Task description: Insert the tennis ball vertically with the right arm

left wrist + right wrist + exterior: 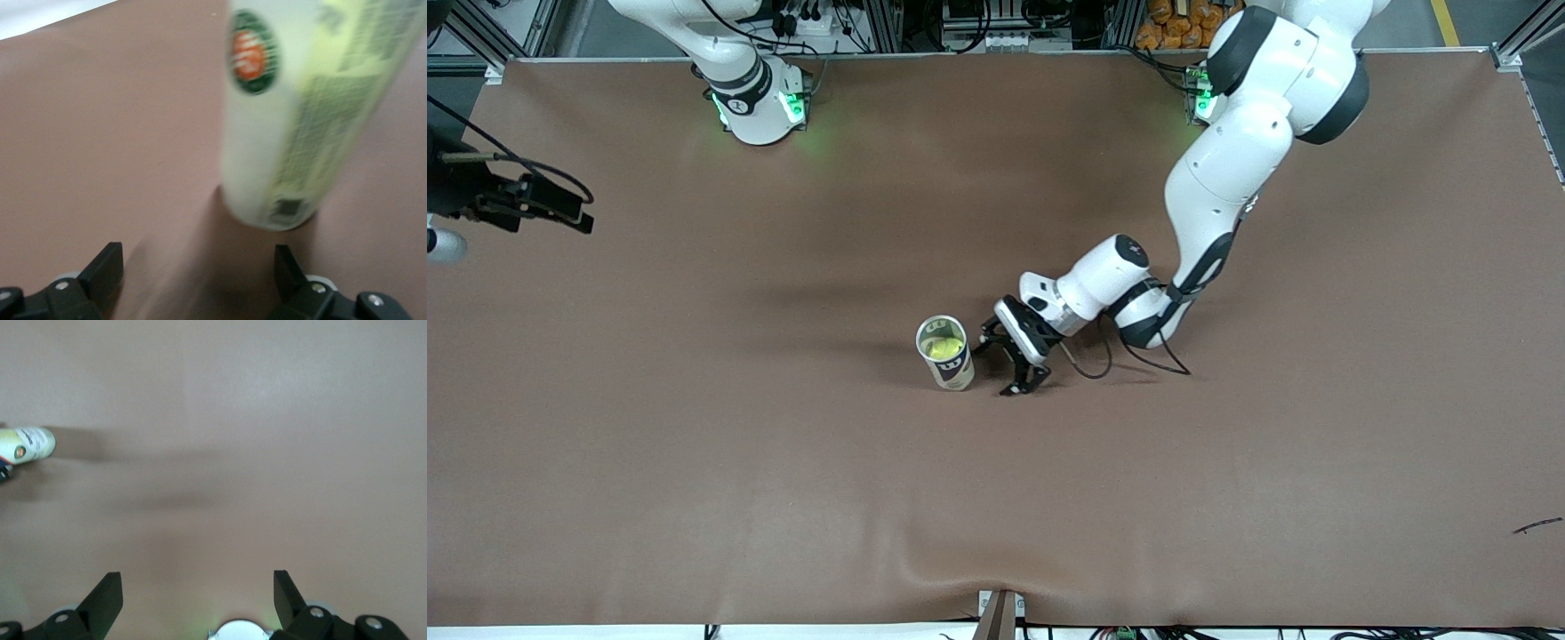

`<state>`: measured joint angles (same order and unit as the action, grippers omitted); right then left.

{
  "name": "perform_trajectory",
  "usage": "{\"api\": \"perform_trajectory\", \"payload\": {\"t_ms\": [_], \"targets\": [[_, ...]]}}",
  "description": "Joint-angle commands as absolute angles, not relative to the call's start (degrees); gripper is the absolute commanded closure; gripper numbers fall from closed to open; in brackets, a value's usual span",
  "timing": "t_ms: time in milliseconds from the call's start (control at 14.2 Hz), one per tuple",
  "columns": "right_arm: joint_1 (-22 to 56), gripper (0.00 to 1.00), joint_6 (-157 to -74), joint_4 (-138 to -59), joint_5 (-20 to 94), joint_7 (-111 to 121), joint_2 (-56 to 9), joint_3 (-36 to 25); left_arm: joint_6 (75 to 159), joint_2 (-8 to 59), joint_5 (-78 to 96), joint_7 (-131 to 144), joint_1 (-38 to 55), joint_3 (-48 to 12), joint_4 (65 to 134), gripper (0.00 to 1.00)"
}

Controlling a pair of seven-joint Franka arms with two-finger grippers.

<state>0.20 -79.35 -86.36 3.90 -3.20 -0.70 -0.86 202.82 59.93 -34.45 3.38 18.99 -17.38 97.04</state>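
Note:
A tennis ball can [947,354] stands upright near the middle of the brown table, its mouth open. A yellow tennis ball [940,347] sits inside it near the top. My left gripper [1000,364] is low at the table, just beside the can toward the left arm's end, open and empty. In the left wrist view the can [287,133] stands just ahead of the open gripper [198,260], not between the fingers. My right gripper [198,583] is open and empty, raised high at the right arm's end; its view shows the can [27,445] far off.
The right arm's base [758,107] and the left arm's base [1202,98] stand along the table's edge farthest from the front camera. A small dark scrap [1538,526] lies near the table's corner at the left arm's end. The brown cloth [694,444] bulges at the near edge.

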Motion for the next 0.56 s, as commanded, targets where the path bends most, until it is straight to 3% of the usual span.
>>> {"api": "perform_trajectory", "payload": {"t_ms": [0, 212, 494], "targets": [[-0.9, 0.00, -77.9, -86.6, 1.6, -4.0, 0.8, 0.4, 199.9, 55.5, -34.6, 3.4, 16.0, -17.6, 100.8, 0.00], [-1.1, 0.00, -77.8, -86.6, 1.0, -3.5, 1.0, -0.4, 189.4, 51.6, -34.5, 3.8, 11.4, -20.3, 100.9, 0.00], [-2.1, 0.00, -76.6, -86.6, 0.9, -3.5, 1.1, -0.4, 175.6, 51.3, -34.3, 4.1, 1.1, -29.5, 96.7, 0.00]]}}
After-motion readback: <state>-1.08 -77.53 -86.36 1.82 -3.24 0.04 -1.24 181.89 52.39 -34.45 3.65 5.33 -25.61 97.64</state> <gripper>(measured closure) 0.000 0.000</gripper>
